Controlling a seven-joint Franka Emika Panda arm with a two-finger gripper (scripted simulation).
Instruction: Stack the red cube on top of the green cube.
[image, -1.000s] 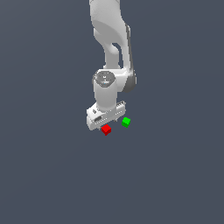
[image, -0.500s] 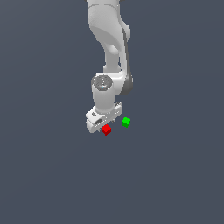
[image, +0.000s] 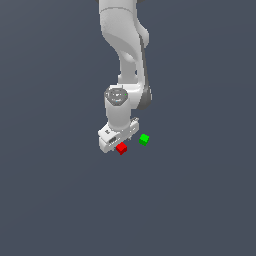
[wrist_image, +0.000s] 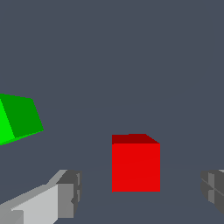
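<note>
Red is the colour to watch here: the small, plain, bright red cube (wrist_image: 135, 164) sits on the flat grey desk (image: 200, 200) between the 2 grey fingertips (wrist_image: 70, 194) of the white pincer (image: 118, 141), with clear gaps on both sides, so the pincer is open and grips nothing. The step in hand looks like the approach for the grasp, with the pick not yet made. The next move probably calls for a short descent until the pads flank the cube's sides, then a closing squeeze and a lift toward the small, plain, bright green cube (image: 144, 139), which lies near the red one, apart from it, toward the exterior view's right. The red cube looks sharp-edged and unmarked, its top face brighter than its sides, matching the green one in size.
</note>
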